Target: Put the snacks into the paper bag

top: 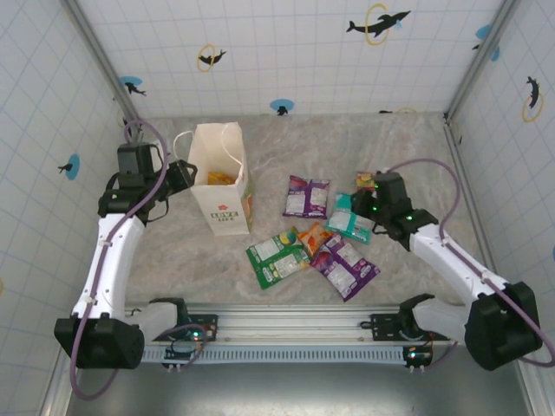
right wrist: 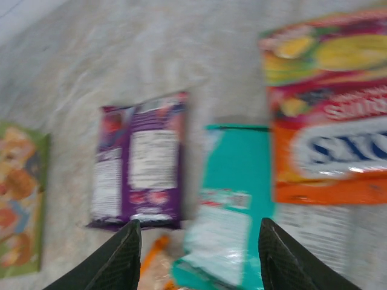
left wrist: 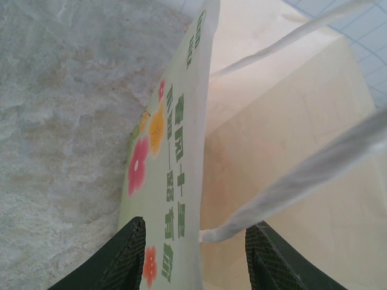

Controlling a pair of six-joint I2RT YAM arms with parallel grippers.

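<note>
Now | right gripper (right wrist: 199,226): fingers apart, just over the teal packet (right wrist: 236,181), its long way pointing ahead | left gripper (left wrist: 198,225): fingers apart around the paper bag (left wrist: 181,121) wall, left of the snacks (top: 305,197)

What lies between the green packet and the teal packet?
In the top view, an orange packet lies between the green packet and the teal packet.

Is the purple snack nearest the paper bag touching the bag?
Apart. The top view shows bare table between the purple snack and the paper bag.
</note>
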